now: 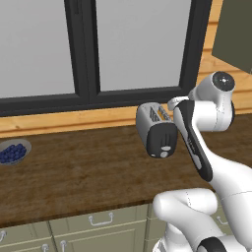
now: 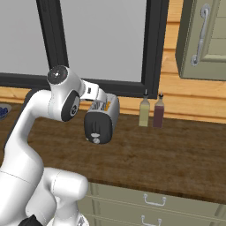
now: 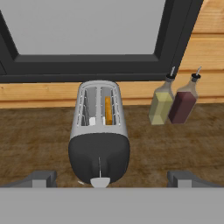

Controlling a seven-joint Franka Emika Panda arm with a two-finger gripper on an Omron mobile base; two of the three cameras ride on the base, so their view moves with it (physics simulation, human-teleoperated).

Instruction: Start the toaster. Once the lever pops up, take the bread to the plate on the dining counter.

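Dark finger tips are sitting spread wide at the bottom of my hand view, one at seven o'clock and one at five, and the gripper (image 3: 111, 183) is holding nothing as I am looking down its axis. Straight between them, at six o'clock, the pale lever (image 3: 100, 181) is showing at the foot of the toaster's black end panel, so I am judging the next move as a short reach forward onto it and then a push down. I am seeing the toaster (image 3: 99, 131) standing on the wood countertop (image 3: 39, 144) with that panel facing me and its long axis running away towards twelve o'clock. Bread (image 3: 107, 110) is standing on edge in the right-hand slot. Beyond, at two o'clock, two bottles (image 3: 171, 101) are standing against the wall.
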